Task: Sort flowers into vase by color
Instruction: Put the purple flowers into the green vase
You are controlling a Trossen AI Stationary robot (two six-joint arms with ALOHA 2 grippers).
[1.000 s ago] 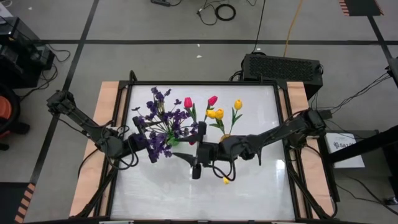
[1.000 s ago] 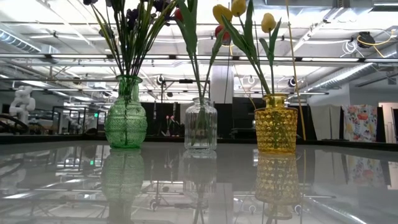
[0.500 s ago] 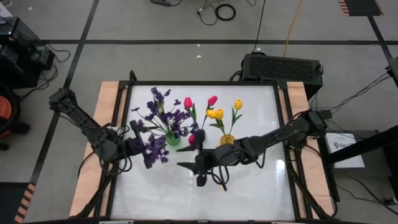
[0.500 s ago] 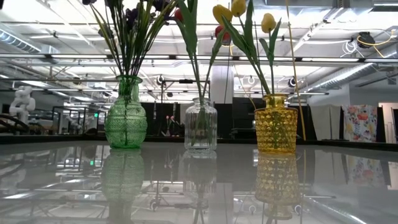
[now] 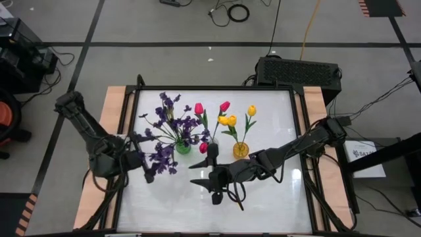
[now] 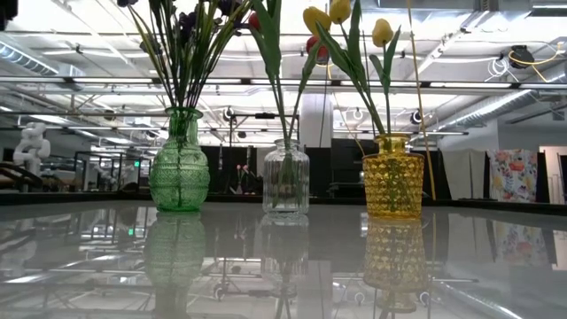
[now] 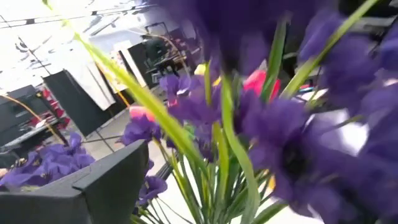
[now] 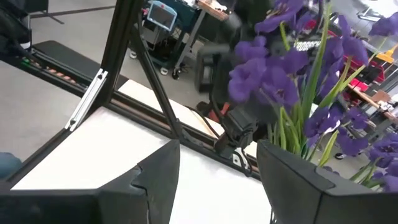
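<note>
My left gripper [image 5: 148,172] is open at a purple sprig [image 5: 162,158] just beside the green vase [image 5: 182,147]; my right gripper [image 5: 212,187] waits spread.

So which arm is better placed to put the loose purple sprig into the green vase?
Left, probably. The left gripper has the purple sprig right at it, close beside the green vase. The right gripper is farther away, jaws open with nothing between them.
</note>
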